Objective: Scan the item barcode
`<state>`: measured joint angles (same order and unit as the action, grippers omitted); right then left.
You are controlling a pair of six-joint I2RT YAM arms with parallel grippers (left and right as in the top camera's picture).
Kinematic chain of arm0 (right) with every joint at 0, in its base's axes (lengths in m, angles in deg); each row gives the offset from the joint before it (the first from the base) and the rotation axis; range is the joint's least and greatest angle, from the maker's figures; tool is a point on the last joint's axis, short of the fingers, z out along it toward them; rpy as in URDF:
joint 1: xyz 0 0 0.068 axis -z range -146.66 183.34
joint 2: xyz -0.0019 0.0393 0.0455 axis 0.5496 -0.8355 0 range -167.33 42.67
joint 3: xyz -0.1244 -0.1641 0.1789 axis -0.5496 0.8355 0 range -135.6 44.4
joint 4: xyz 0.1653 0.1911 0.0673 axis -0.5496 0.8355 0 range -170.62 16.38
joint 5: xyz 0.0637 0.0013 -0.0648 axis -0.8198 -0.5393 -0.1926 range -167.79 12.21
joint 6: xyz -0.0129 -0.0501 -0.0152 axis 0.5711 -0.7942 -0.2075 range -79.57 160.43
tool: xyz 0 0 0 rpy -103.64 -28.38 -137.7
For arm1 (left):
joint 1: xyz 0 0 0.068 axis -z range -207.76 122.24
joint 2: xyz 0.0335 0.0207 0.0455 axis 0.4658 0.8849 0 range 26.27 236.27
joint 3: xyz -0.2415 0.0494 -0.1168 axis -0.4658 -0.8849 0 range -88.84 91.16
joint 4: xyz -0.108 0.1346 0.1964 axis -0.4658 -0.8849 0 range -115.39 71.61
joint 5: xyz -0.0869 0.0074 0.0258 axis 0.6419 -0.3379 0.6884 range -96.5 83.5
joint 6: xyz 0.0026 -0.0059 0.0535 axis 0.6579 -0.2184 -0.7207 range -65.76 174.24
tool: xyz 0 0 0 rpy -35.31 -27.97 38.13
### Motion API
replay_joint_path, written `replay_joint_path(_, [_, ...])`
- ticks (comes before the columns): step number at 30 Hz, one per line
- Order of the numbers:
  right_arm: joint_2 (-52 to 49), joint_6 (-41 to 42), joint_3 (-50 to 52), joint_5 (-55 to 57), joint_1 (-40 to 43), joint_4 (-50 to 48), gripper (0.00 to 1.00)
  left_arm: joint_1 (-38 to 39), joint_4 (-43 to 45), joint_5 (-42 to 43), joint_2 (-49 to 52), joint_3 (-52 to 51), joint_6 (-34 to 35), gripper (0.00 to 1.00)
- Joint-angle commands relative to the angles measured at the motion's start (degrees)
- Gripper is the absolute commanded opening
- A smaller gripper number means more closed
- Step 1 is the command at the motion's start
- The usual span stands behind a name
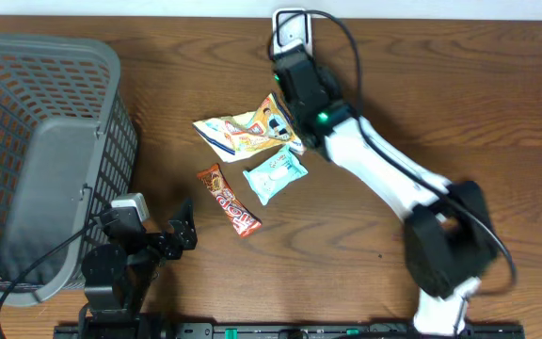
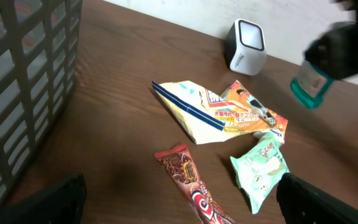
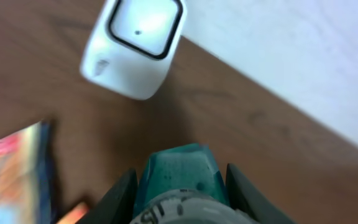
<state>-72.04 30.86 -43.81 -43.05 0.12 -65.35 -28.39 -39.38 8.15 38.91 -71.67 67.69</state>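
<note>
Wood tabletop (image 1: 459, 113), white wall at the far edge. Right claw (image 3: 180, 186) pinches the teal item (image 3: 179, 168) just short of the scanner (image 3: 135, 43); left claw (image 1: 186, 226) is spread wide near the basket (image 1: 111, 56). Suggest squaring the barcode face to the window and holding steady (no barcode visible anywhere). Item mostly hidden, blurred.

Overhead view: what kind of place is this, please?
Probably a mock shop checkout on a wooden table: a white barcode scanner at the far edge, snack packets lying loose, and a grey basket. The right gripper holds a teal item near the scanner.
</note>
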Motion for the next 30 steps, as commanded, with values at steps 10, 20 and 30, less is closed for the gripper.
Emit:
replay_joint_path(10, [-28.04, -27.65, -38.16, 22.05, -0.44, -10.56, 0.09, 0.07, 0.02, -0.35, -0.09, -0.24, -0.76, 0.98])
replay_joint_path(20, [-40.72, -48.37, -47.78, 23.63, -2.32, -30.08, 0.11, 0.07, 0.02, -0.37, -0.09, -0.24, -0.76, 0.98])
replay_joint_path(30, [-40.15, -51.98, -47.82, 25.83, -3.63, -31.12, 0.10, 0.07, 0.02, -0.35, -0.09, -0.24, -0.76, 0.98])
